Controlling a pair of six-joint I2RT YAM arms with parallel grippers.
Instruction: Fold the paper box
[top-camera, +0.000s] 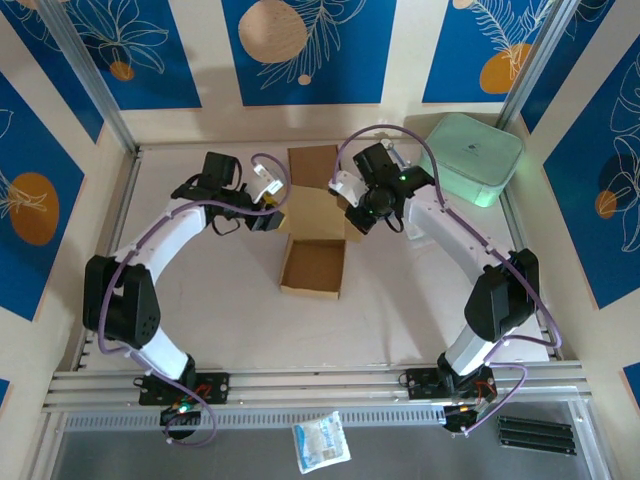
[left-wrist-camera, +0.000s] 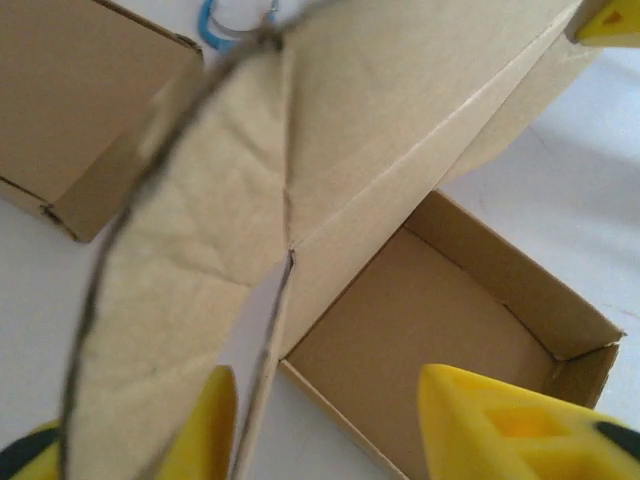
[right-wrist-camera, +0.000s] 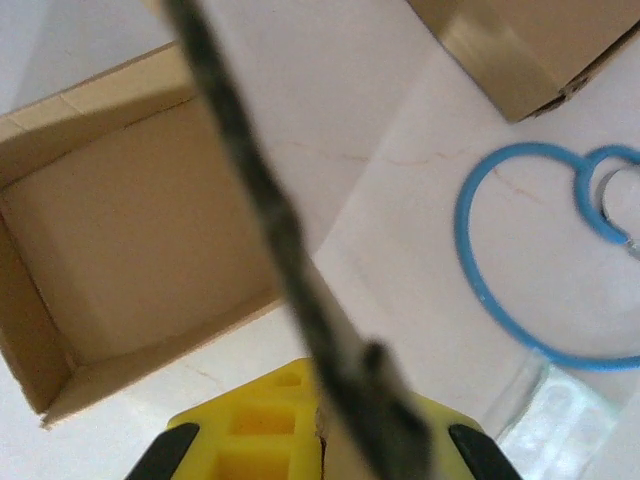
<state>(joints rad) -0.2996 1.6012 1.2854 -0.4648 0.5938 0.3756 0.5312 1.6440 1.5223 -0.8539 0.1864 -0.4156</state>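
Observation:
The brown paper box (top-camera: 312, 268) lies open in the middle of the table, its tray (left-wrist-camera: 430, 330) facing up. A creased lid flap (top-camera: 315, 212) stands raised behind the tray, between the two grippers. My left gripper (top-camera: 268, 212) is at the flap's left side; in the left wrist view its yellow fingers (left-wrist-camera: 510, 430) stand apart, and the flap's (left-wrist-camera: 200, 230) thin edge runs down close to the left one. My right gripper (top-camera: 356, 214) is at the flap's right side. In the right wrist view it (right-wrist-camera: 335, 430) is shut on the flap (right-wrist-camera: 270, 220), seen edge-on, with the tray (right-wrist-camera: 130, 240) beyond.
A second brown cardboard piece (top-camera: 313, 165) lies behind the box. A blue ring (right-wrist-camera: 530, 260) lies on the table near it. A mint-green container (top-camera: 470, 155) stands at the back right. A plastic packet (top-camera: 320, 440) and black strips (top-camera: 537, 433) lie in front of the arm bases.

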